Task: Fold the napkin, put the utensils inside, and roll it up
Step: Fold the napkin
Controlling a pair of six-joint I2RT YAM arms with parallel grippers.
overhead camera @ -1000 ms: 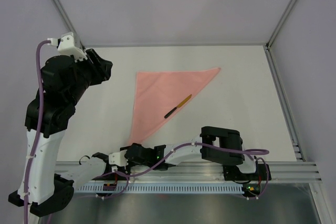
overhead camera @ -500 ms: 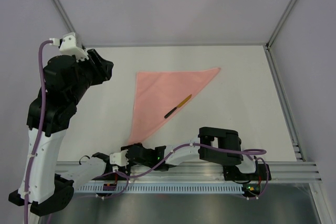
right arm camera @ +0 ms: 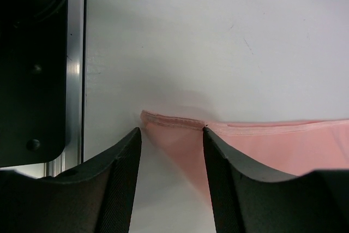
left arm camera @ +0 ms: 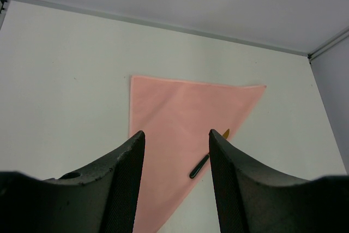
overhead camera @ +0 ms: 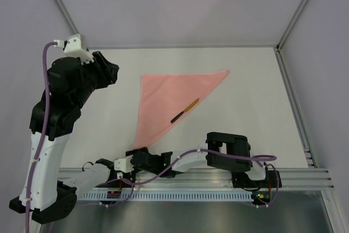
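White tabletop (overhead camera: pixel 245 80): right gripper (right arm camera: pixel 171 131) spread astride the napkin (overhead camera: pixel 163 99) corner, left gripper (left arm camera: pixel 176 133) spread, aloft; pinching one layer could unfold it, shifting the utensil (overhead camera: pixel 184 111).

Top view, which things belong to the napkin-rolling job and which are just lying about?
Job: napkin, utensil lying on it, left gripper, right gripper, both open.
Just there: table, rail.

left arm (overhead camera: pixel 54 113) reared high, left end effector (left arm camera: pixel 177 135) spread; right arm (overhead camera: pixel 229 148) folded low, right end effector (right arm camera: pixel 172 130) spread too.
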